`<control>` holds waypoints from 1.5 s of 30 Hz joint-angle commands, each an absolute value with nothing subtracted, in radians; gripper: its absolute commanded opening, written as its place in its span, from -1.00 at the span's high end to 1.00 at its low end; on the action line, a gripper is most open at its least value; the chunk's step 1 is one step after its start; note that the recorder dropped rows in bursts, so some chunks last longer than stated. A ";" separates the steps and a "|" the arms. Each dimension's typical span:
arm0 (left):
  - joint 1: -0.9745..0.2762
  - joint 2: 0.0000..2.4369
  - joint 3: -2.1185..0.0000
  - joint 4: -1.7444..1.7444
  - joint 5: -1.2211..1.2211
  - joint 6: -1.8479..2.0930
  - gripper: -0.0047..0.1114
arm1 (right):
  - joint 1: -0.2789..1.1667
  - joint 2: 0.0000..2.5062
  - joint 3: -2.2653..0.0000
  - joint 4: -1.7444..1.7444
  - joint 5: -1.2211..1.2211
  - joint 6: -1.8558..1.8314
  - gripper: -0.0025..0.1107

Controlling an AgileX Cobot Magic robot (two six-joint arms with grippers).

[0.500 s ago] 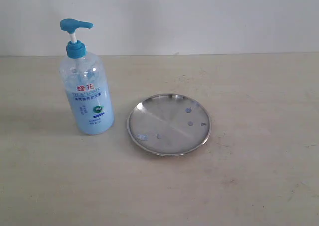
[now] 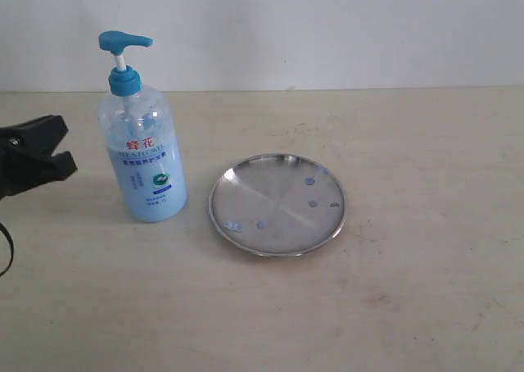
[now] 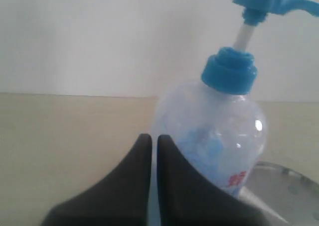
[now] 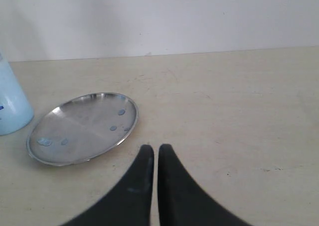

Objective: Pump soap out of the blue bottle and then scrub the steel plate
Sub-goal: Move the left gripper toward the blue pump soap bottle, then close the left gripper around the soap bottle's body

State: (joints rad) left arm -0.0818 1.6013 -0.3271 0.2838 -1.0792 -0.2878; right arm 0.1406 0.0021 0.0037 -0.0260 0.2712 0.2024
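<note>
While the blue bottle (image 2: 143, 155) stands upright on the tabletop (image 2: 393, 306), steel plate (image 2: 277, 204) lies flat just beside it, soap (image 2: 309, 179) droplets dotted on it. Left tool (image 3: 154, 149): pressed together, near the bottle on the side away from the plate, not touching. Right tool (image 4: 155, 159): pressed together, beyond the plate from the bottle, clear of both.

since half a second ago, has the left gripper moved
Yes. The left gripper has entered from the left edge of the exterior view, toward the blue bottle, which stayed put.
</note>
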 commanded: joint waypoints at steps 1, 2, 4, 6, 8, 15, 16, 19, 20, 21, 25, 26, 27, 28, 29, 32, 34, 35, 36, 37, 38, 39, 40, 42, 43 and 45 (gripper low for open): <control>-0.114 1.660 -0.320 0.337 -1.169 -0.249 0.85 | 0.139 0.000 0.000 -0.031 0.262 0.199 0.93; -0.114 1.667 -0.320 0.365 -1.155 -0.182 0.84 | 0.139 0.000 0.000 -0.031 0.262 0.199 0.93; -0.114 1.681 -0.320 0.434 -1.149 -0.100 0.62 | 0.139 0.000 0.000 -0.031 0.262 0.199 0.93; -0.114 1.692 -0.320 0.484 -1.144 -0.096 0.07 | 0.139 0.000 0.000 -0.031 0.262 0.199 0.93; -0.114 1.713 -0.320 0.456 -1.144 -0.096 -0.73 | 0.139 0.000 0.000 -0.031 0.262 0.199 0.93; -0.114 1.812 -0.402 0.427 -1.154 -0.100 -0.96 | 0.139 0.000 0.000 -0.031 0.262 0.199 0.93; -0.114 1.821 -0.414 0.436 -1.154 -0.100 -0.96 | 0.139 0.000 0.000 -0.031 0.262 0.199 0.93; -0.114 1.850 -0.448 0.445 -1.154 -0.100 -0.96 | 0.139 0.000 0.000 -0.031 0.262 0.199 0.93; -0.114 1.859 -0.460 0.445 -1.154 -0.100 -0.96 | 0.139 0.000 0.000 -0.031 0.262 0.199 0.93; -0.114 1.868 -0.472 0.445 -1.154 -0.100 -0.96 | 0.139 0.000 0.000 -0.031 0.262 0.199 0.93; -0.114 1.907 -0.517 0.445 -1.154 -0.100 -0.96 | 0.139 0.000 0.000 -0.031 0.262 0.199 0.93; -0.114 1.920 -0.528 0.445 -1.154 -0.100 -0.96 | 0.139 0.000 0.000 -0.031 0.262 0.199 0.93; -0.114 1.934 -0.539 0.447 -1.157 -0.100 -0.96 | 0.139 0.000 0.000 -0.031 0.262 0.199 0.93; -0.114 1.949 -0.548 0.450 -1.159 -0.100 -0.96 | 0.139 0.000 0.000 -0.031 0.262 0.199 0.93; -0.114 1.964 -0.562 0.463 -1.161 -0.103 -0.96 | 0.139 0.000 0.000 -0.031 0.262 0.199 0.93; -0.114 2.002 -0.591 0.495 -1.163 -0.142 -0.96 | 0.139 0.000 0.000 -0.031 0.262 0.199 0.93; -0.114 2.021 -0.613 0.506 -1.163 -0.161 -0.96 | 0.139 0.000 0.000 -0.031 0.262 0.199 0.93; -0.114 2.031 -0.623 0.506 -1.165 -0.161 -0.96 | 0.139 0.000 0.000 -0.031 0.262 0.199 0.93; -0.114 2.037 -0.633 0.506 -1.166 -0.161 -0.96 | 0.139 0.000 0.000 -0.031 0.262 0.199 0.93; -0.114 2.045 -0.643 0.506 -1.166 -0.161 -0.96 | 0.139 0.000 0.000 -0.031 0.262 0.199 0.93; -0.114 2.049 -0.651 0.506 -1.169 -0.161 -0.96 | 0.139 0.000 0.000 -0.031 0.262 0.199 0.93; -0.114 2.054 -0.660 0.506 -1.172 -0.161 -0.96 | 0.139 0.000 0.000 -0.031 0.262 0.199 0.93; -0.114 2.059 -0.668 0.506 -1.177 -0.164 -0.96 | 0.139 0.000 0.000 -0.031 0.262 0.199 0.93; -0.114 2.066 -0.682 0.506 -1.179 -0.164 -0.96 | 0.139 0.000 0.000 -0.031 0.247 0.200 0.93; -0.114 2.070 -0.693 0.506 -1.179 -0.164 -0.96 | 0.139 0.000 0.000 -0.031 0.231 0.200 0.93; -0.114 2.076 -0.711 0.506 -1.179 -0.164 -0.95 | 0.139 0.000 0.000 -0.031 0.198 0.204 0.93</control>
